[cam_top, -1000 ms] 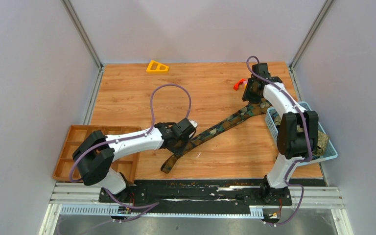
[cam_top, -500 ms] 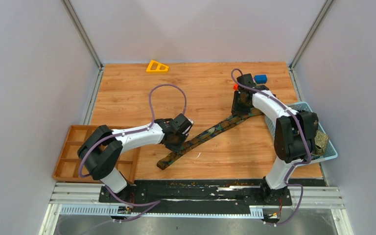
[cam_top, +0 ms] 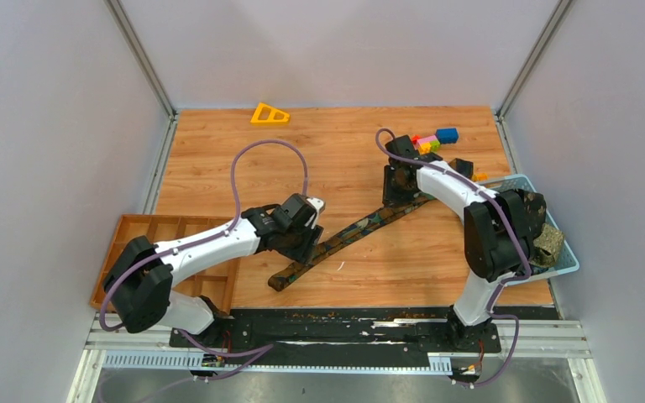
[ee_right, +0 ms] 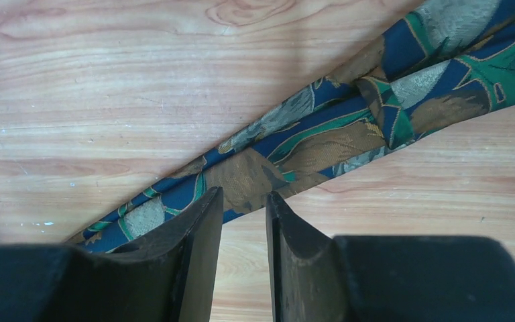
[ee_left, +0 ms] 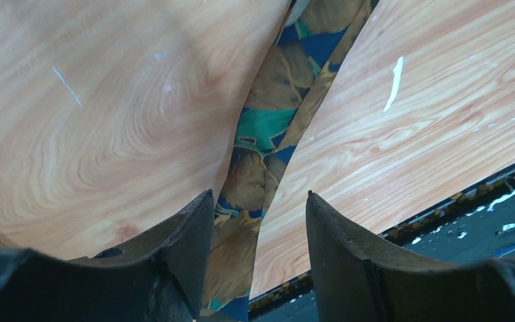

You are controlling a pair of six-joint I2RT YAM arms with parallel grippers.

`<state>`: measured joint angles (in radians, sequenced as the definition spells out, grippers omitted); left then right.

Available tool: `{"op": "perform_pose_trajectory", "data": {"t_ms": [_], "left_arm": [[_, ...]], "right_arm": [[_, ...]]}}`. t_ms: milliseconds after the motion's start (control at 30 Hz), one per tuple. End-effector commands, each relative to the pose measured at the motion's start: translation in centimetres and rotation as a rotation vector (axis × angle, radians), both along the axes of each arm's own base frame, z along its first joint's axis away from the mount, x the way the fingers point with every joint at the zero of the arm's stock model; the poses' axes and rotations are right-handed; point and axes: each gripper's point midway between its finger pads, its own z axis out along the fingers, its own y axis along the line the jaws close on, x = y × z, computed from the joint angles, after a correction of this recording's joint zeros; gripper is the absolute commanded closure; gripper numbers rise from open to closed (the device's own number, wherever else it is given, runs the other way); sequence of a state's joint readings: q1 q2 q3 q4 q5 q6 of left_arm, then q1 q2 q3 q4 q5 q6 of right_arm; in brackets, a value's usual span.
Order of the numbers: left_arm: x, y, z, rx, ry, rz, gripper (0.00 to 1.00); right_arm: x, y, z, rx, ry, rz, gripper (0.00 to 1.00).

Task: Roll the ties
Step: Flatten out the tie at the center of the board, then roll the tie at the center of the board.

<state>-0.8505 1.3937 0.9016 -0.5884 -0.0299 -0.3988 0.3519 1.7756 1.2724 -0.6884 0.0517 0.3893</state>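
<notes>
Straddling the tie (cam_top: 348,235), the L hand (cam_top: 301,242) is released. Its wrist view shows the fingers (ee_left: 188,235) spread fairly wide w/ fabric running btwn them unpinched, closer to one finger, bare wood beside the other. The R hand (cam_top: 396,189) sits over the tie, short of its 1 o'clock end. In its wrist view the fingers (ee_right: 198,228) are nearly together, w/ a thin slit btwn them and tips right at the tie's edge. Can't tell if it's grasping the fabric or just touching it.

The tie lies flat on the counter (cam_top: 218,168), slanting from approx 7 o'clock up to 1 o'clock.

Hidden/unclear: the tie's far end is under the R arm in the top view. In both wrist views the tie is cut off by the frame and by the fingers. The basket (cam_top: 564,267) at 4 o'clock is partly behind the R arm. An olive mottled bundle (cam_top: 548,243) sits in it, and I can't tell what it is. The blocks (cam_top: 433,141) at 1 o'clock are too small to count exactly.

Counts: 1 tie stretched out, 2 arms, 1 basket, 1 wooden tray (cam_top: 122,231) at 8 o'clock, 1 yellow triangle (cam_top: 270,113) at 11 o'clock, 1 cluster of blocks.
</notes>
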Motion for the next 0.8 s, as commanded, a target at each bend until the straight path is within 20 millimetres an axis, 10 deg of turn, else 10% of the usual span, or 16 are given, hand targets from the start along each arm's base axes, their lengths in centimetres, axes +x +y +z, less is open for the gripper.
{"op": "perform_pose_trajectory", "data": {"t_ms": [0, 433, 767], "left_arm": [[-0.9, -0.3, -0.1, -0.040, 0.006, 0.013, 0.40], [2.6, -6.5, 2.3, -0.125, -0.070, 0.024, 0.53], [3.8, -7.1, -0.8, -0.054, -0.066, 0.009, 0.58]], "right_arm": [[0.8, -1.4, 0.1, -0.069, -0.047, -0.062, 0.69], [2.4, -11.3, 1.0, 0.002, -0.101, -0.435, 0.63], [5.1, -14.9, -1.6, 0.054, -0.098, -0.575, 0.66]]}}
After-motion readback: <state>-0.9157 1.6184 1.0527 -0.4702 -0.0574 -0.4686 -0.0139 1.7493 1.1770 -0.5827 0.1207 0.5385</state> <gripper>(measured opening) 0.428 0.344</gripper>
